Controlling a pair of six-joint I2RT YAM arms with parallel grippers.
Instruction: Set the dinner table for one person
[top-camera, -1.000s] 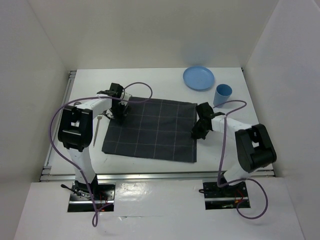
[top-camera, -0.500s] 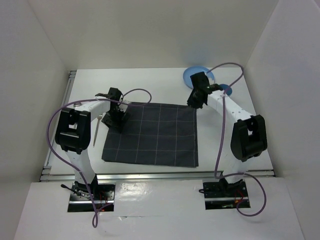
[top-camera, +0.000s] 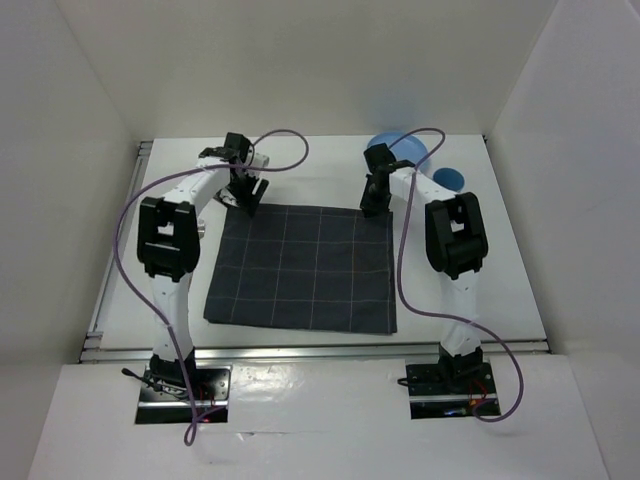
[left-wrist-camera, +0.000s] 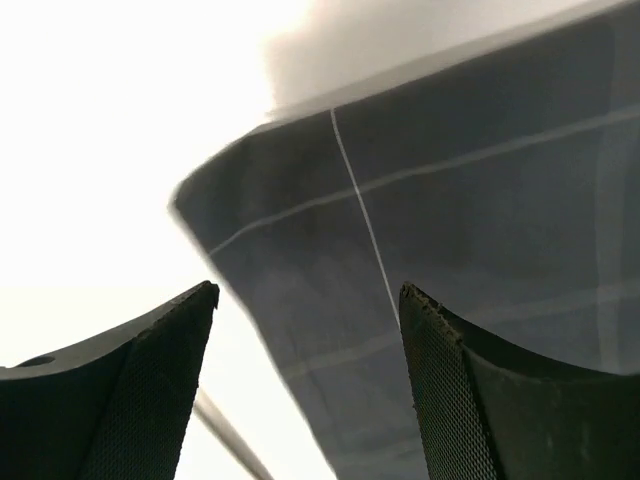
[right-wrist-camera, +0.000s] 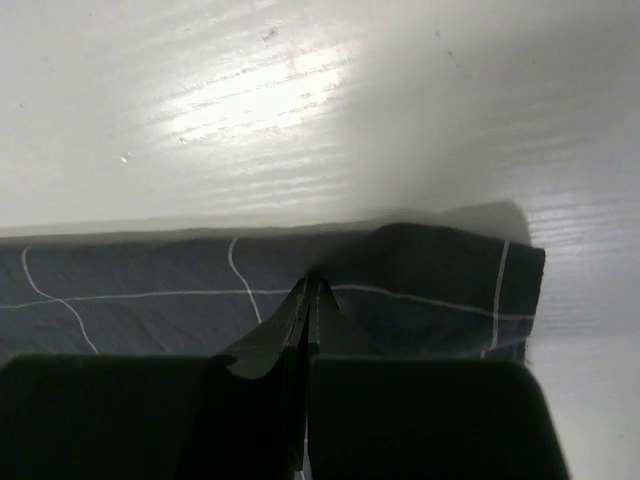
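The table (top-camera: 300, 165) lies long from left to right. The right gripper (right-wrist-camera: 310, 288) pinches the placemat's (top-camera: 300, 265) far corner; the left gripper (left-wrist-camera: 305, 300) is spread.

We see a dark grey checked placemat (top-camera: 300, 265) lying in the middle of the surface (top-camera: 330, 175), with thin pale lines forming its grid. Its far right corner is puckered into a small fold. Beyond that corner, at the far right, sits a blue plate (top-camera: 408, 147), partly hidden. A blue cup (top-camera: 452, 179) stands just beside it, to the right and a little nearer. White walls (top-camera: 300, 70) stand on the left, far and right sides.
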